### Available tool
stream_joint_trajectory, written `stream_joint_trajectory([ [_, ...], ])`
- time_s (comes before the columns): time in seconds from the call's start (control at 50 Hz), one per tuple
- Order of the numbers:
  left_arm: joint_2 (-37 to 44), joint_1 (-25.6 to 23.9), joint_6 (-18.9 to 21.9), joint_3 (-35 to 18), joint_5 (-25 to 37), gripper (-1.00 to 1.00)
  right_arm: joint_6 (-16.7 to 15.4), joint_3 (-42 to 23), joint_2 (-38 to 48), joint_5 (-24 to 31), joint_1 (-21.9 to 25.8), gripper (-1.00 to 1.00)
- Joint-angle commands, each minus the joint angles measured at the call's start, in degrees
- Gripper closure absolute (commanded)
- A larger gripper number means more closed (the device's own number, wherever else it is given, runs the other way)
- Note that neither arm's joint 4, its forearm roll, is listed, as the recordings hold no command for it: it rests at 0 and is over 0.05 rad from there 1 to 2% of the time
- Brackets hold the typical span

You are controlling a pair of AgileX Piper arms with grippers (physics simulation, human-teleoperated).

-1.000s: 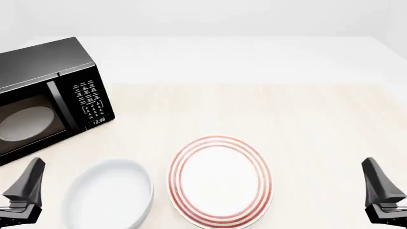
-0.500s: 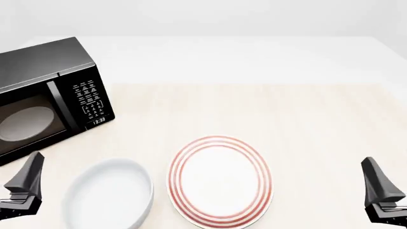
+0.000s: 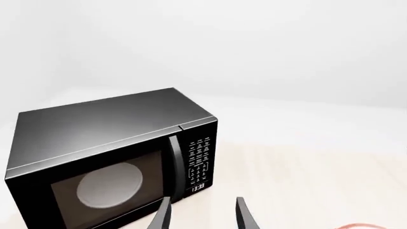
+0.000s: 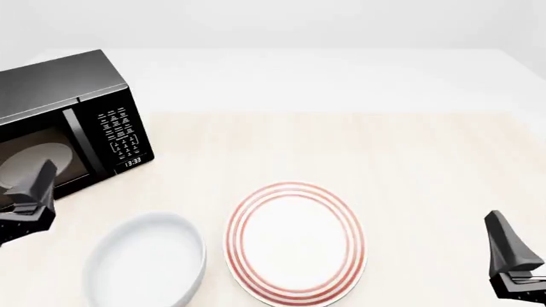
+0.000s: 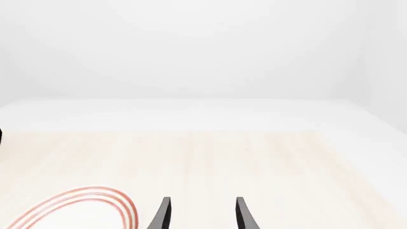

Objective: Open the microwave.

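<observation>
The black microwave (image 4: 60, 115) stands at the table's far left with its door shut. Its dark glass door shows the pale turntable (image 4: 30, 160), and a vertical bar handle (image 4: 81, 144) runs beside the keypad (image 4: 119, 134). My left gripper (image 4: 38, 182) is open and empty, raised in front of the door's lower part. In the left wrist view the microwave (image 3: 108, 152) fills the left half, with the handle (image 3: 176, 169) just beyond my fingertips (image 3: 164, 214). My right gripper (image 4: 507, 246) is open and empty at the near right.
A white bowl (image 4: 145, 259) sits at the near left, right of my left gripper. A white plate with red rings (image 4: 295, 243) lies in the near middle; its rim shows in the right wrist view (image 5: 76, 205).
My left gripper has risen and moved forward, from beside the bowl to in front of the microwave door. The right gripper has not moved.
</observation>
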Motion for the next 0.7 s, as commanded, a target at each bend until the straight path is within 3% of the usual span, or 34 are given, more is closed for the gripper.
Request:
stream_joint_trajectory([
  [0.02, 11.64, 0.21, -1.71, -2.11, -7.64, -1.00, 0.00, 0.00, -0.06, 0.05, 0.00, -1.00],
  [0.46, 28.91, 1.25, -1.41, -3.22, -22.25, -1.00, -0.01, 0.00, -0.05, 0.06, 0.00, -1.00],
  [0.7, 34.25, 1.76, -1.22, -4.41, -24.66, -1.00, -0.02, 0.00, -0.05, 0.06, 0.01, -1.00],
])
